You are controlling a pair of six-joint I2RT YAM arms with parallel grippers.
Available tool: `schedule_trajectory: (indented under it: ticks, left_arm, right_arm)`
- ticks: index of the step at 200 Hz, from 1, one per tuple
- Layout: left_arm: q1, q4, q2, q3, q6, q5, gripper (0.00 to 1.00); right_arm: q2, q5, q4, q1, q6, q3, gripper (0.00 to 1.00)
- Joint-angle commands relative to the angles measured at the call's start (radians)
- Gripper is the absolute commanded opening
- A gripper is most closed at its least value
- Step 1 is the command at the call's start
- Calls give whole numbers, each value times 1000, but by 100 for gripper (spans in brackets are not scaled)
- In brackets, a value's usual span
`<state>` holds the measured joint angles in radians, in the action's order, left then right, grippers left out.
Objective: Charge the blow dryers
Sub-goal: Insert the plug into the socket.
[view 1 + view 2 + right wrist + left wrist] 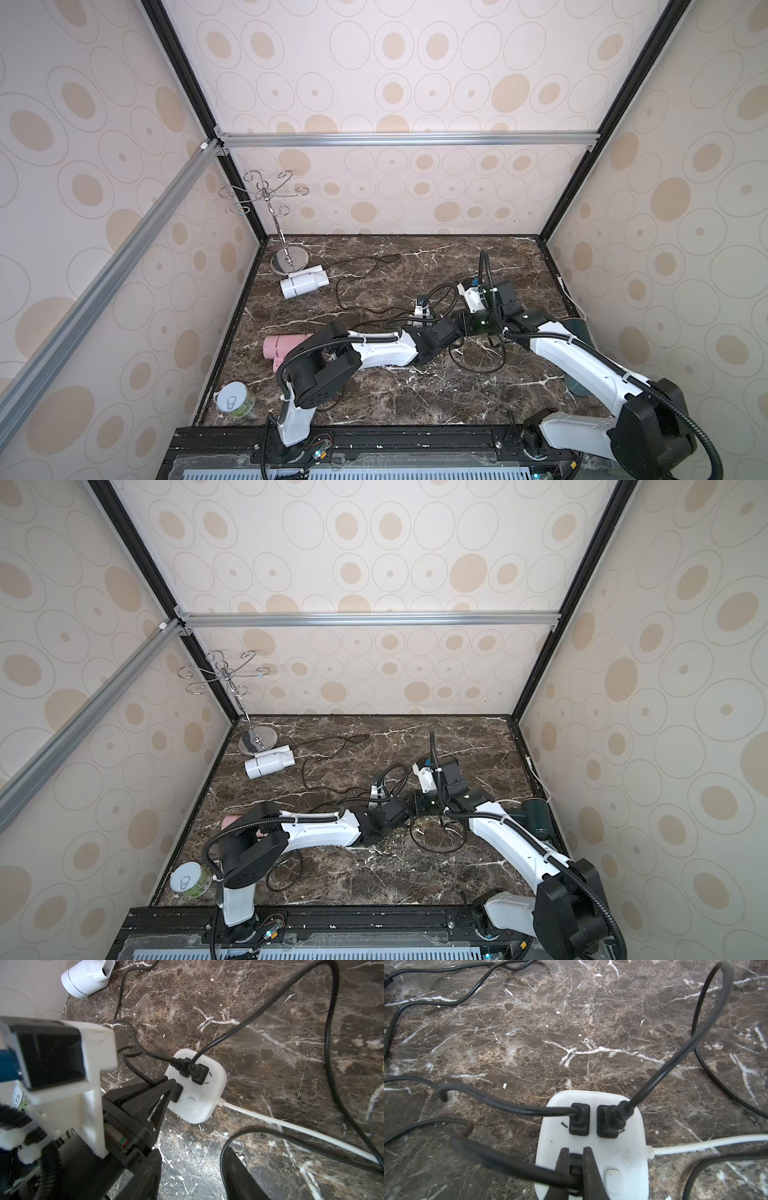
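okay, my left gripper (576, 1152) is clamped on the third black plug (573, 1168), sitting on the white power strip (623, 1153) beside two seated plugs. my right gripper (468, 323): part open and empty. white blow dryer (303, 282) lies by the chrome stand (289, 262), pink blow dryer (282, 347) under my left arm, dark green blow dryer (536, 816) near the table's right edge.

Left end effector (576, 1153) pinched closed, right end effector (192, 1149) parted, both arms extended inward.
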<state>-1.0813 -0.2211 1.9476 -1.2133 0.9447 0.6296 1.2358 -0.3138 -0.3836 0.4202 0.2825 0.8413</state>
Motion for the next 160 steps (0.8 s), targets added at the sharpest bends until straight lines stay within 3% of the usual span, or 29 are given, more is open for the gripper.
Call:
schedule_trajectory:
  ticks: [1, 44, 97, 160]
  left_arm:
    - [-20, -180, 106, 98, 49, -206, 0]
    - [-7, -164, 58, 101, 45, -196, 0]
    - [78, -119, -7, 143, 46, -200, 0]
    - [108, -136, -55, 143, 41, -162, 0]
  right_arm:
    - [-21, -2, -21, -14, 0, 7, 51]
    - [-51, 3, -27, -25, 6, 13, 56]
    - [-42, -13, -24, -29, 2, 7, 56]
    - [-39, -8, -32, -30, -4, 14, 56]
